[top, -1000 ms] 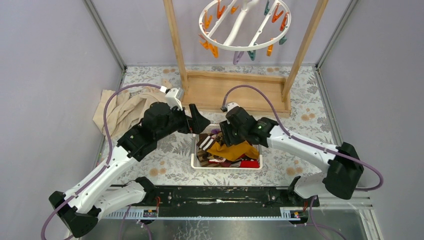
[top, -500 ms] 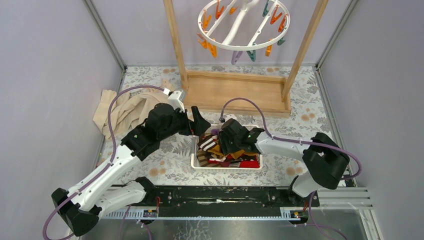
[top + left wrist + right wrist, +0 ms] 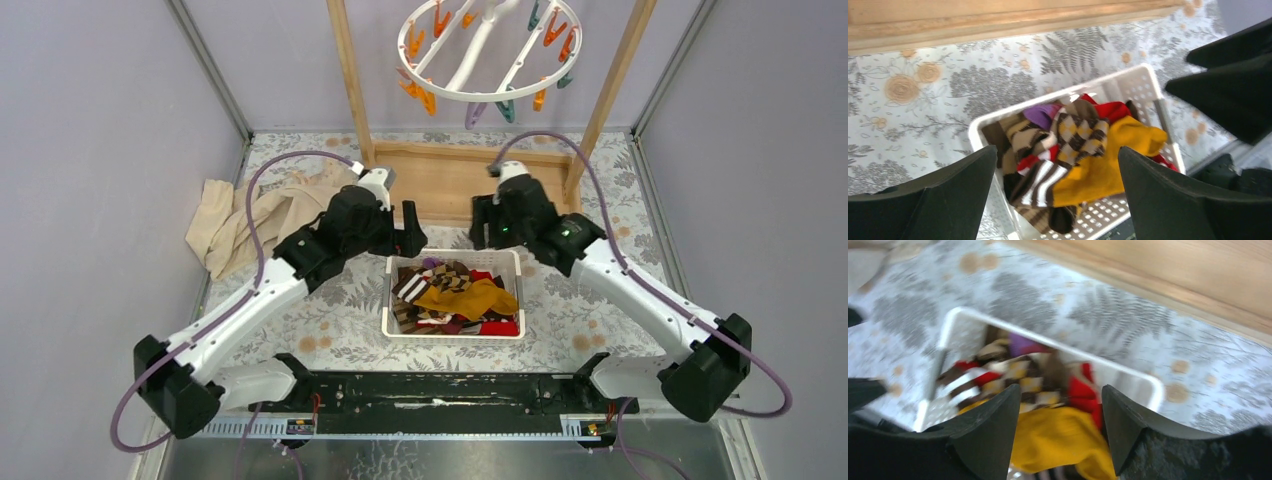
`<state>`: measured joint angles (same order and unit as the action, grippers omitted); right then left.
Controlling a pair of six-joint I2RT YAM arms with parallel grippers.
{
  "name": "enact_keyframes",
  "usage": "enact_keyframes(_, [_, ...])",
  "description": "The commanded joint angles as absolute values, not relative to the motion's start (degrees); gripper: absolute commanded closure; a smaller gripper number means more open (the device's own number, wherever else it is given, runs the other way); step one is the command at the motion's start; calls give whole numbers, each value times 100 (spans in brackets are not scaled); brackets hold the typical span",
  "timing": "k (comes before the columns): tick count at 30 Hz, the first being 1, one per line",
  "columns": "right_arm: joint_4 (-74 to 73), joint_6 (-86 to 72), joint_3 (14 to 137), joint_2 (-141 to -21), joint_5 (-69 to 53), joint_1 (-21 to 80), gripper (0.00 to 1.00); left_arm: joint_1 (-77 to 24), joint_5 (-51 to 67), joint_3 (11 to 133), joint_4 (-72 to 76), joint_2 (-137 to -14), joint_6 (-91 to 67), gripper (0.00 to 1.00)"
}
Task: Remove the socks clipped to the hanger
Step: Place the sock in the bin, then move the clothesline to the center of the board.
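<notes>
Looks like this one's basically wrapped up. The hanger (image 3: 480,97) sits top centre of the overhead view, hung inside the wooden rack (image 3: 465,182), and every clip I can make out is bare. One purple bit at the lower edge of the ring is probably just a clip, too small to call. The socks (image 3: 468,298) are all heaped in the white basket (image 3: 452,335), centre frame on the worktop.

The left tool (image 3: 1057,150) is wide open with nothing in it, hovering by the basket's upper-left corner. The right tool (image 3: 1060,389) is over the upper-right corner, its fingers apart and nothing between them.

So I'd say we're at the release/pull-away step. Next move is probably a quick check of the ring for stragglers, then parking the arms.

The ring is round, so it has no real long axis. It's tilted, with the stem running toward the top of the frame and the clips dangling down. The mustard sock on top lies roughly left to right across the basket; I can't tell which end is the toe.
</notes>
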<state>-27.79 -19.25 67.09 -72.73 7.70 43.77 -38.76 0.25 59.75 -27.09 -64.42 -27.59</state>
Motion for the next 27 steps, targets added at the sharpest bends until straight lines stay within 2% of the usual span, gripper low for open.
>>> enact_keyframes(1, [-2812,-1713,6154,-7266,375,2888,34,-3346,-129,6171,-2611,-7042,-2365,2])
enact_keyframes(13, [-1800,-1668,5440,-8091,19,588,36,-2000,117,5884,-1924,-8278,-2222,2])
enact_keyframes(27, [-1431,-1721,5875,-9391,307,110,38,-1951,-189,5851,-1451,-9036,-2534,2])
